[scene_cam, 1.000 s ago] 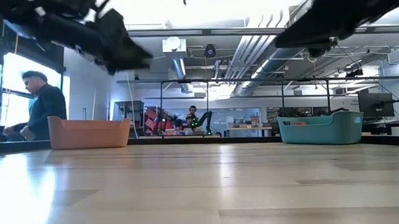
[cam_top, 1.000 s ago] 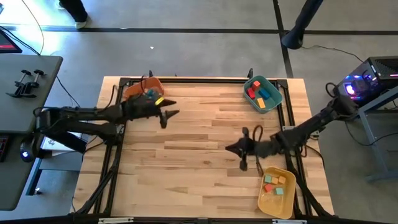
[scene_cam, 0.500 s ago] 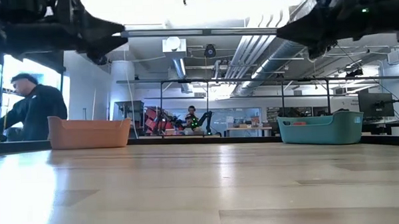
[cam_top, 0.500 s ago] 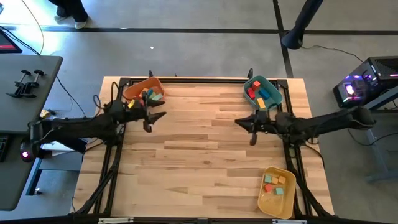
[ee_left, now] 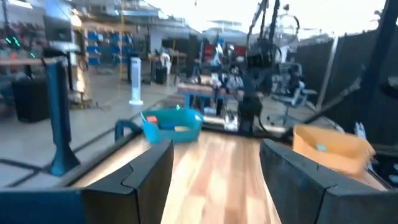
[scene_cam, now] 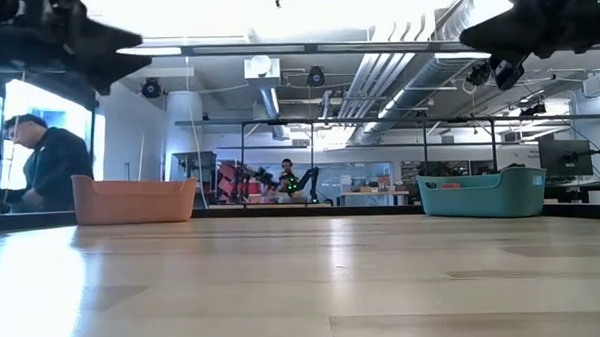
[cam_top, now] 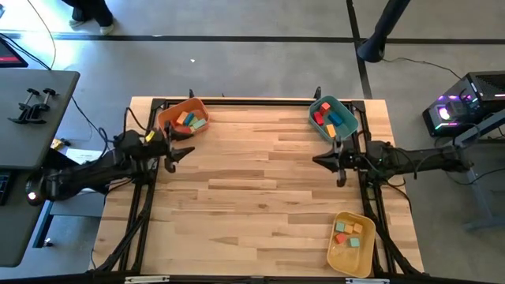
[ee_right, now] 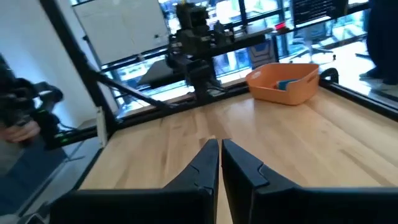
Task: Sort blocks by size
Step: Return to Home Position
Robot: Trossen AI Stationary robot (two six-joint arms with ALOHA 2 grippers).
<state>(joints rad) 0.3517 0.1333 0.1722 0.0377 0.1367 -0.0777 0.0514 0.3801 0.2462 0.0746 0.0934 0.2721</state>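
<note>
All blocks that show lie in three bins. The orange bin [cam_top: 170, 113] at the far left holds several blocks [cam_top: 189, 120]. The teal bin [cam_top: 345, 110] at the far right holds red, blue and yellow blocks [cam_top: 331, 120]. The yellow bin [cam_top: 347, 256] at the near right holds several small blocks [cam_top: 351, 233]. My left gripper [cam_top: 177, 151] hovers open and empty above the table's left side, just near of the orange bin; its fingers stand wide apart in the left wrist view [ee_left: 214, 180]. My right gripper [cam_top: 327, 162] hovers shut and empty at the right side, near of the teal bin [ee_right: 219, 155].
A black frame rail [cam_top: 237, 101] runs around the tabletop. The wooden middle [cam_top: 252, 181] between the two grippers shows only bare boards. A person [scene_cam: 50, 167] stands beyond the table's left side, near a grey side table [cam_top: 31, 102].
My left gripper has drawn back from beside the orange bin toward the table's left edge. My right gripper has gone from beside the yellow bin toward the far edge, then back toward the right edge. Both have risen in the low view.
</note>
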